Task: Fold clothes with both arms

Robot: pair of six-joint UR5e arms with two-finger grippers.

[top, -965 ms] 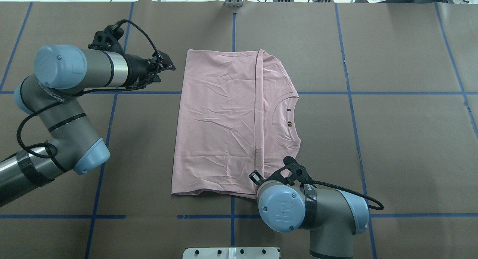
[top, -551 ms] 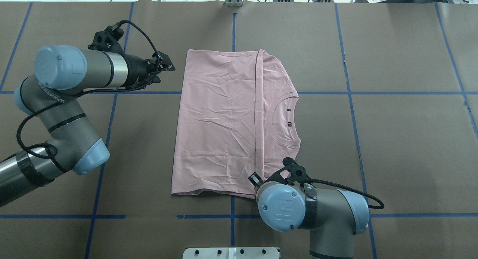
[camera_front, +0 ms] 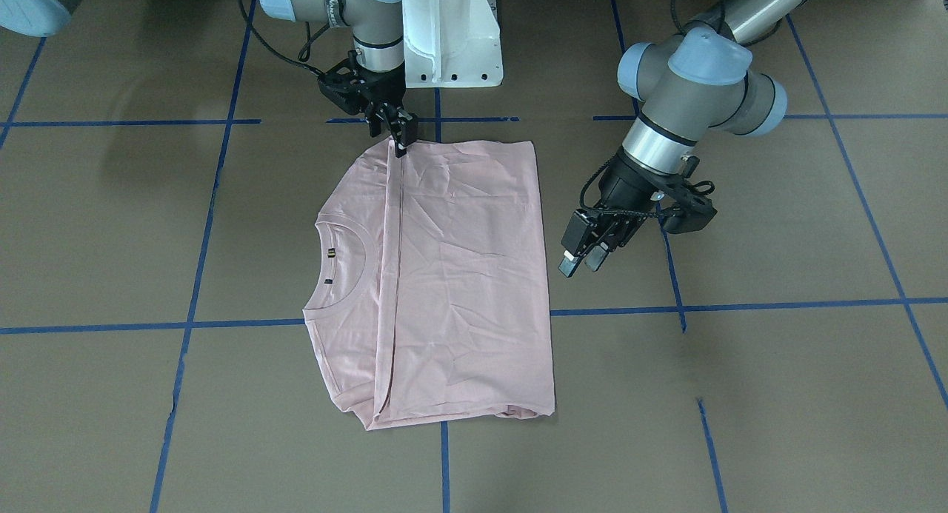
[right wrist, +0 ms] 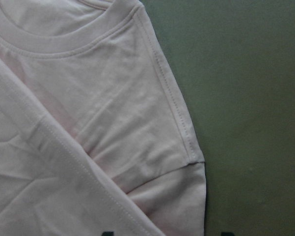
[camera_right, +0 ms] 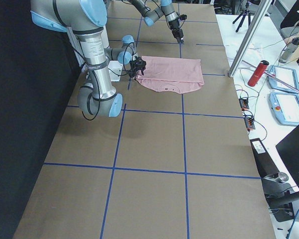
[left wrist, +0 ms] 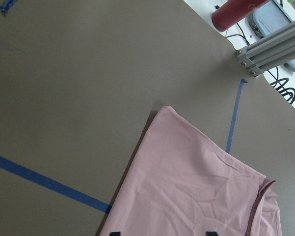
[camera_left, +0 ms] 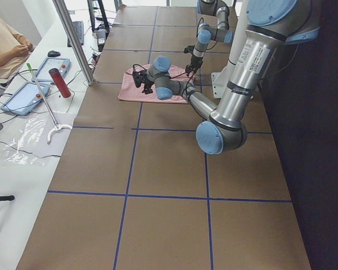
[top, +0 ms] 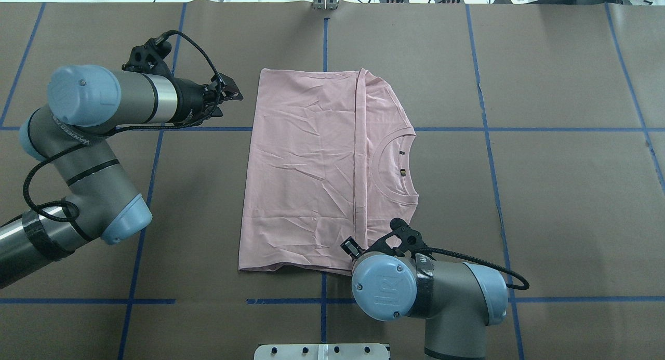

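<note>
Tags (top: pixel 402 171) inside the pink T-shirt (top: pixel 306 168) are too small to read.

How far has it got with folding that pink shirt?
Partway. Done: the shirt lies flat with its bottom hem folded up to just short of the collar. In hand: the right gripper is down at the end of that hem, jaws apart, gripping nothing yet; the left gripper hovers beside the shirt, jaws apart. Left: probably at least one more fold to make it compact.
</note>
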